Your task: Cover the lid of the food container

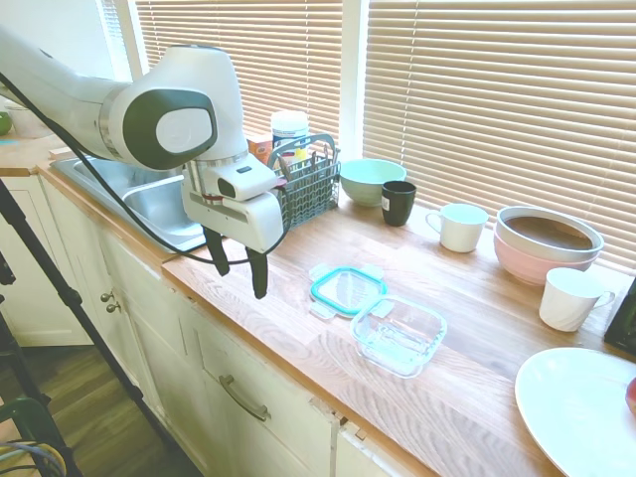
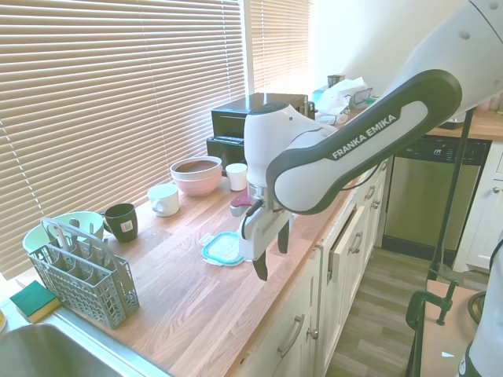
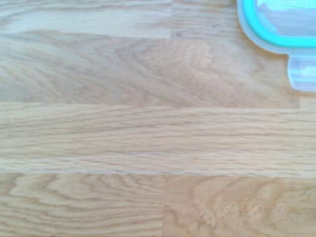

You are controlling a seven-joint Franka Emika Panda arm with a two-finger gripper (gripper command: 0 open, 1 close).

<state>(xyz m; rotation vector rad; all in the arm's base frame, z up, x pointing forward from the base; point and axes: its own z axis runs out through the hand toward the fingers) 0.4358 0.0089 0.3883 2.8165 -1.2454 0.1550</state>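
Note:
The teal-rimmed clear lid [image 1: 347,289] lies flat on the wooden counter [image 1: 298,328], with its snap tabs out. Right beside it, touching or nearly so, sits the clear glass food container [image 1: 399,334], uncovered and apparently empty. My gripper [image 1: 239,270] hangs open above the counter's front edge, to the left of the lid and apart from it, with nothing between its dark fingers. In the second exterior view the gripper [image 2: 269,255] partly hides the lid [image 2: 222,247], and the arm blocks the container. A corner of the lid [image 3: 281,22] shows in the wrist view.
A grey cutlery basket [image 1: 303,184] stands behind the gripper, next to the sink [image 1: 159,204]. Further back are a teal bowl [image 1: 372,181], a black mug [image 1: 398,202], white mugs [image 1: 459,227] and stacked pink and grey bowls [image 1: 545,241]; a big white plate [image 1: 581,407] is at the front right of the first exterior view.

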